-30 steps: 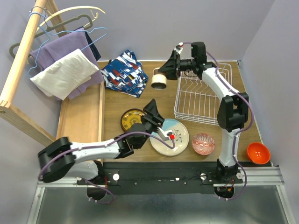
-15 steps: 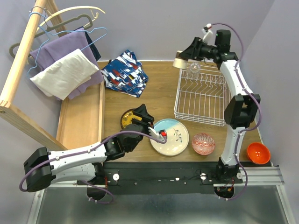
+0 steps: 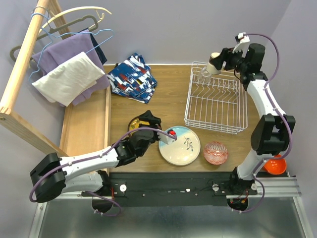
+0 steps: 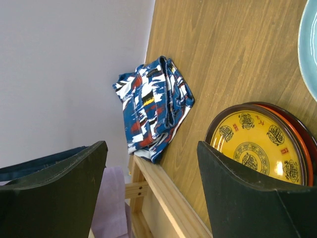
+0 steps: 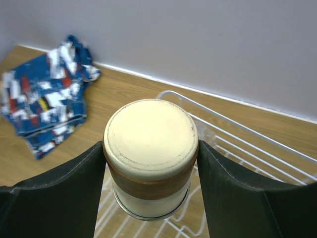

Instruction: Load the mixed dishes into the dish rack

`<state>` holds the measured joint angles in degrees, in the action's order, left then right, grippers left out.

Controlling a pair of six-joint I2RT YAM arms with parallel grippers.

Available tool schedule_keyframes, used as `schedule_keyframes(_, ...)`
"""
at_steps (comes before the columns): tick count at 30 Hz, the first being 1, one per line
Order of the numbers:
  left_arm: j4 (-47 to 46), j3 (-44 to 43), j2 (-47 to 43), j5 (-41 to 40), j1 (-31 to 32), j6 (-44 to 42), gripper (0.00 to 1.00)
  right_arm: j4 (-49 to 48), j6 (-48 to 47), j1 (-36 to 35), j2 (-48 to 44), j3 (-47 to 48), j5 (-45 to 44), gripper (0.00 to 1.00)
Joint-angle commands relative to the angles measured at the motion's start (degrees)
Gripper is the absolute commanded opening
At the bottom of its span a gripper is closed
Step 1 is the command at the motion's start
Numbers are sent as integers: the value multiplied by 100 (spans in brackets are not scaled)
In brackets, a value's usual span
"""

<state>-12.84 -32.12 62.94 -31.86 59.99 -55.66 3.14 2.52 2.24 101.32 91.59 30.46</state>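
Between the fingers of the right gripper (image 5: 150,148), found the cup (image 5: 148,130) clamped by its sides, flat base turned up toward the wrist, hanging over the far corner of the dish rack (image 3: 188,96) and not yet set down. Judged the step in hand as bringing this cup into the rack; reckoned next on lowering it straight down among the wires, avoiding the clear glass (image 3: 203,74), faintly seen just under the fingertips, then spreading the jaws. Found the left gripper (image 4: 151,146) wide open and empty, the dark red-yellow plate (image 4: 260,148) just beyond one finger, the patterned cloth (image 4: 153,104) far ahead between both. Took the cup for glazed ceramic: round, cream, brown-banded, a scuffed ring on its base, probably slick. Took the rack for thin white coated wire with upright tines, and the plate for glossy lacquer, shallow, round, yellow inside a red rim.
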Motion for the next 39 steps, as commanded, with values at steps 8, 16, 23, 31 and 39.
schedule_keyframes(8,466,-514,359,57,-163,714,82,-2272,-376,382,265,-941,-848,45)
schedule_keyframes(16,959,-778,658,-66,-215,1048,82,-3028,-525,479,643,-1310,-840,45)
schedule_keyframes(23,1275,-1050,957,-102,-286,1303,82,-4144,-648,558,1056,-1610,-822,44)
schedule_keyframes(31,1478,-1218,1291,-22,-338,1523,82,-4339,-718,690,1540,-1364,-831,43)
schedule_keyframes(39,1504,-1279,1414,39,-461,1576,82,-4252,-683,699,1909,-1161,-699,42)
